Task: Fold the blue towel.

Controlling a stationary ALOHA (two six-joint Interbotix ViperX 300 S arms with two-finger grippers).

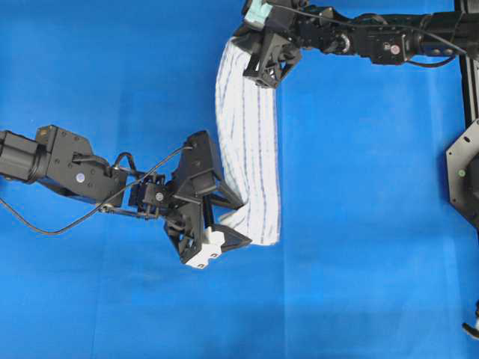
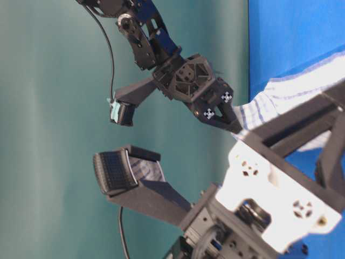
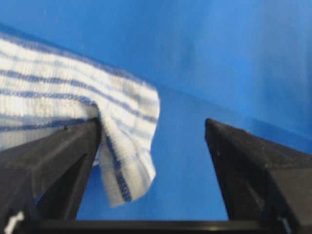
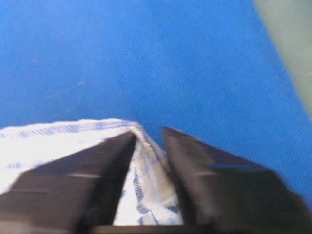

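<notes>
Nearest to my left wrist camera, my left gripper [image 3: 156, 161] stands wide apart; a corner of the blue towel [image 3: 73, 102] only drapes over one finger, not pinched. My right gripper [image 4: 148, 161] is narrowly parted with cloth between the fingers; if it grips, I cannot tell. To do this release well, I judge both arms should rise straight, without dragging the fold. The towel [image 1: 248, 142] lies as a long folded band, far to near, in the middle of the blue table covering [image 1: 112, 75], white with thin blue stripes.
</notes>
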